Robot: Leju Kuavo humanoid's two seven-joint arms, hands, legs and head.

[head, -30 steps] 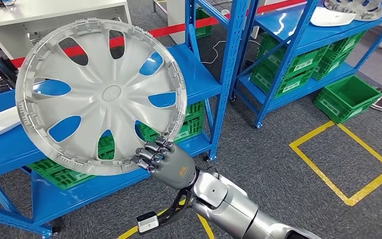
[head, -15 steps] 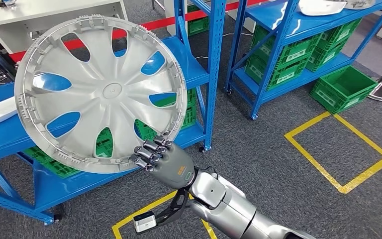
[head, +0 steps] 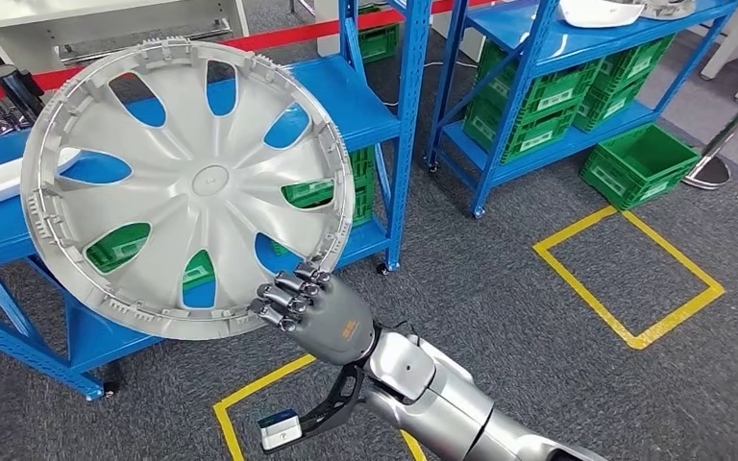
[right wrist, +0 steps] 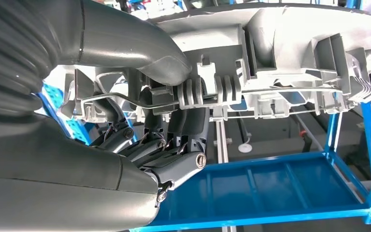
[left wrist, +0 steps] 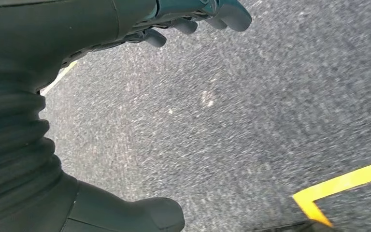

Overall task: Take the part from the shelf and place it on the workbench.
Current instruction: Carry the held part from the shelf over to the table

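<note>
Right hand (head: 315, 312) remains clamped on the lower rim of the silver wheel cover (head: 187, 182), which stands above and left of it, clear of the blue shelf (head: 365, 106). Since the earlier frame the view has shifted; shelving sits further back. Left hand (left wrist: 193, 17) hangs over carpet, fingers loosely apart, holding nothing. Green crates (head: 639, 163) lie beyond the hand; contents not discernible.

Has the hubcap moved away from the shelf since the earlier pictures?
Yes, a little. The whole head view shifted, so the camera moved; the hubcap sits alike in the right hand.
</note>
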